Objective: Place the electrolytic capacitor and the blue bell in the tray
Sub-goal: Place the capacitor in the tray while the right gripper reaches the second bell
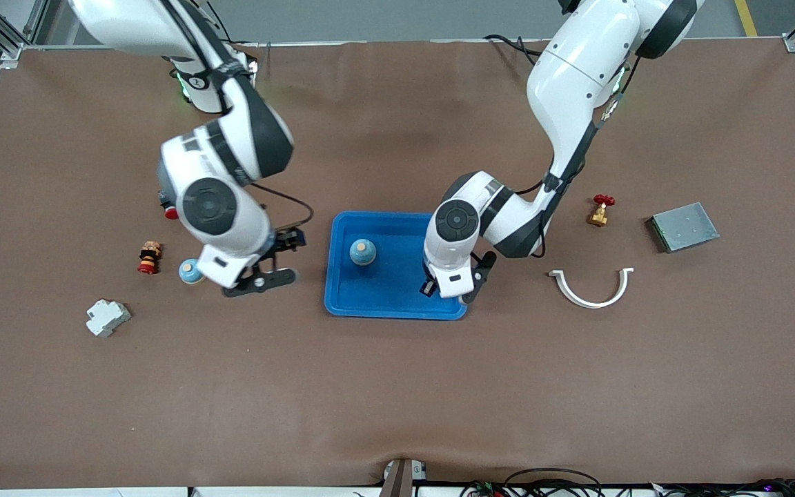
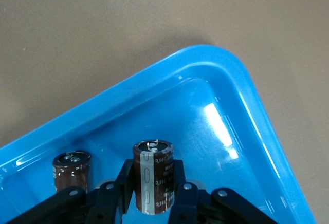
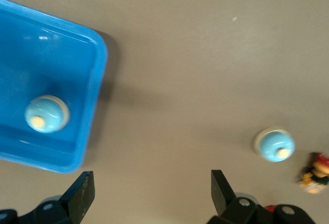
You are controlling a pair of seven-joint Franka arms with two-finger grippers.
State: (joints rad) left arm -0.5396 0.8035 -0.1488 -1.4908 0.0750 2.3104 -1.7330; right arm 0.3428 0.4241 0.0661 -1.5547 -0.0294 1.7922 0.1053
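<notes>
Brown tabletop — left end effector (image 2: 154,196) clamps capacitor (image 2: 153,175) in tray (image 2: 267,126).

One blue tray (image 1: 397,304). Two blue bells: one (image 1: 362,252) inside the tray, one (image 1: 190,272) on the tabletop at middle left of the front view. Two electrolytic capacitors. One red-handled brass valve (image 1: 601,209), one white curved bracket (image 1: 591,288), one grey metal box (image 1: 684,226), one white breaker (image 1: 107,317), one red-and-yellow stacked piece (image 1: 150,257).

capacitor (image 2: 153,175) sleeve: small print, unreadable | elsewhere: no legible text
</notes>
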